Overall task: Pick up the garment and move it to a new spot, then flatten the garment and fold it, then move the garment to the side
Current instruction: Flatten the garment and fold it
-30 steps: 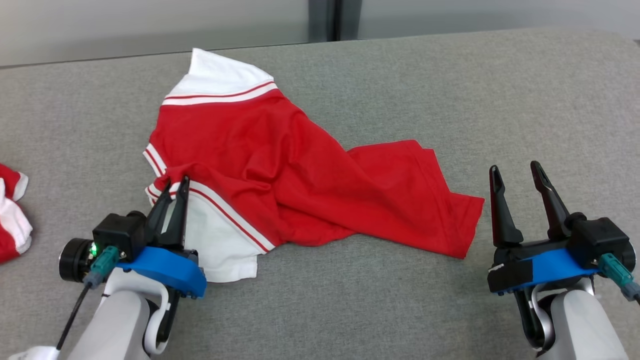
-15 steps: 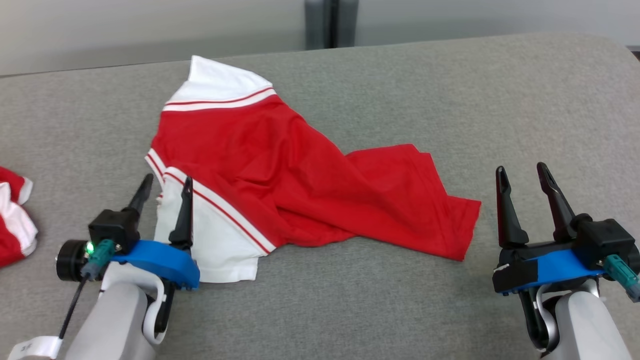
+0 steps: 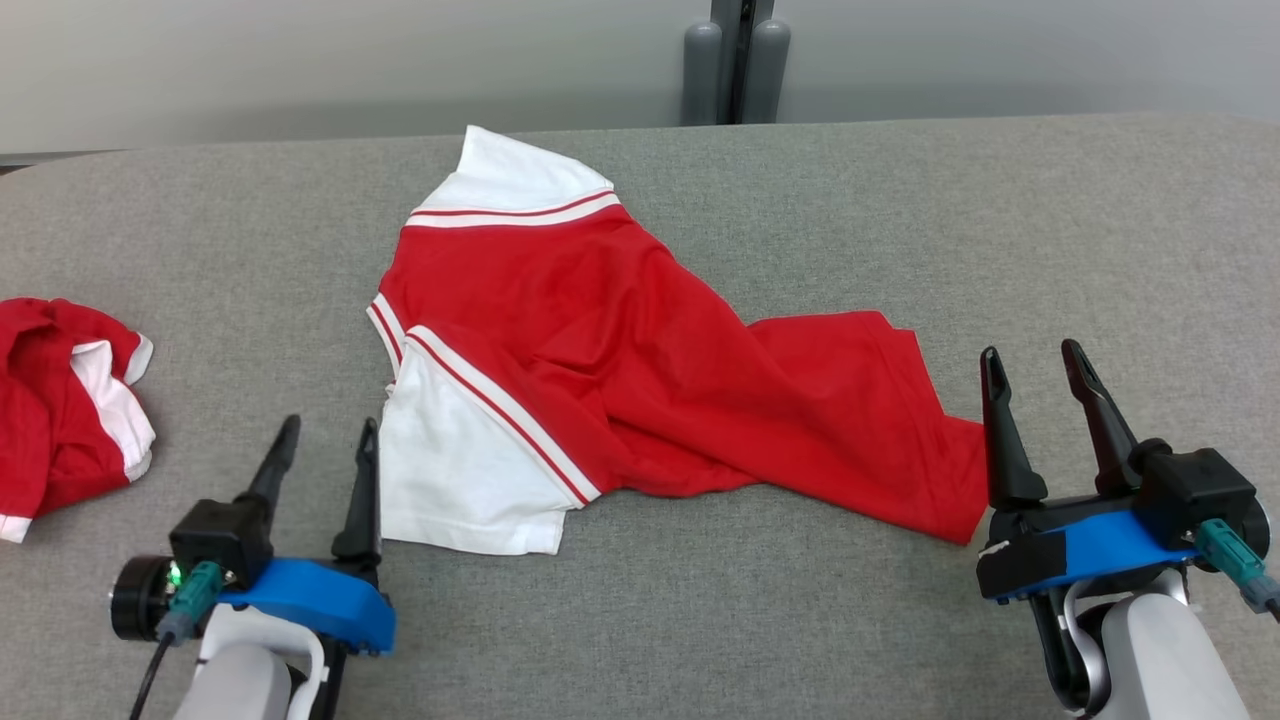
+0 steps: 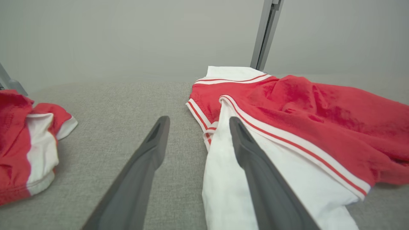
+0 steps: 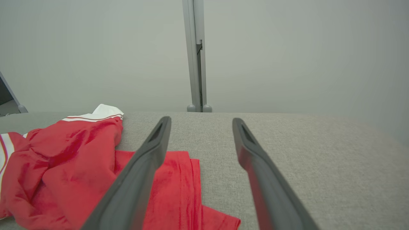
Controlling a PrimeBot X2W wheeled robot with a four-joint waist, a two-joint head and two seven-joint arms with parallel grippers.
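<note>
Left gripper stands with its two dark fingers spread wide and nothing between them, just beside the near sleeve of the garment. The right gripper is spread just as wide and equally empty at the garment's other end, with its inner finger at the edge of the hem. Neither finger touches cloth. The garment, a red shirt with white sleeves trimmed in red and white stripes, lies crumpled across the middle of the grey table. Its near sleeve is spread flat toward the robot's left, its far sleeve points at the table's back edge, and its red body runs in a twisted, wrinkled band toward the robot's right. In the left wrist view one finger crosses in front of the white sleeve and the other lies over bare grey cloth. In the right wrist view one finger crosses the red hem and the other lies over bare surface. A second garment, also red and white, sits bunched at the table's left edge, well apart from the first. Behind the table a grey post with two rounded feet stands against a pale wall.
</note>
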